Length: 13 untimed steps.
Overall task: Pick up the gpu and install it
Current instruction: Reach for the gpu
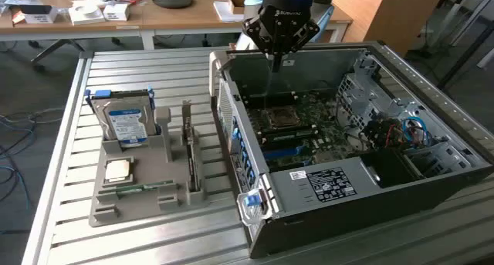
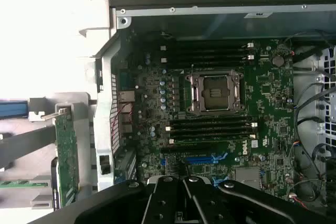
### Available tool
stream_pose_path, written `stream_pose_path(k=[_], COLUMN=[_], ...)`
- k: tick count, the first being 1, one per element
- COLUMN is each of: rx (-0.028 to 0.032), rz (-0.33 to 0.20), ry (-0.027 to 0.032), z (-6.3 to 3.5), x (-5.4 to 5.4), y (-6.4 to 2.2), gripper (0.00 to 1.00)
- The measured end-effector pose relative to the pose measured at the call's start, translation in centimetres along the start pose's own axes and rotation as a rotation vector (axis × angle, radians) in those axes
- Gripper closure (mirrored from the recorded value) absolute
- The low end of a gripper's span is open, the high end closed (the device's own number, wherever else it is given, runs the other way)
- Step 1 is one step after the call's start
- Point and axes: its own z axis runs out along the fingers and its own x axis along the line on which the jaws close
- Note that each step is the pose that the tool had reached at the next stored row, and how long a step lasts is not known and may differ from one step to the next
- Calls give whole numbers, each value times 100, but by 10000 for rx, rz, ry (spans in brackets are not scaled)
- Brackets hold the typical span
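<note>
The gpu [image 1: 190, 155] stands on its edge in a slot of the grey holder [image 1: 139, 210], its silver bracket at the far end. In the wrist view the gpu [image 2: 67, 156] appears as a thin green board beside the case wall. My gripper [image 1: 276, 65] hangs above the far part of the open computer case [image 1: 324, 190], well away from the gpu. Its fingers [image 2: 173, 192] are shut together with nothing between them, seen over the motherboard [image 2: 262, 93] near the blue expansion slot [image 2: 202, 159].
The holder also carries a hard drive [image 1: 127, 123] with a blue label, a processor chip [image 1: 118, 170] and a memory stick [image 1: 143, 188]. Inside the case are the empty processor socket [image 2: 215, 93], cables [image 1: 401, 132] and drive cages. Desks with clutter stand behind the slatted metal table [image 1: 131, 74].
</note>
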Motion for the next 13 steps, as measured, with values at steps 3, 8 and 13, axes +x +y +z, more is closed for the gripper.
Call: stream_pose_path(k=[3,8,13], rx=[0,0,0], rz=[0,0,0], ry=[0,0,0], z=[0,0,0], x=[0,0,2], y=[0,0,0], gripper=[89,89,89])
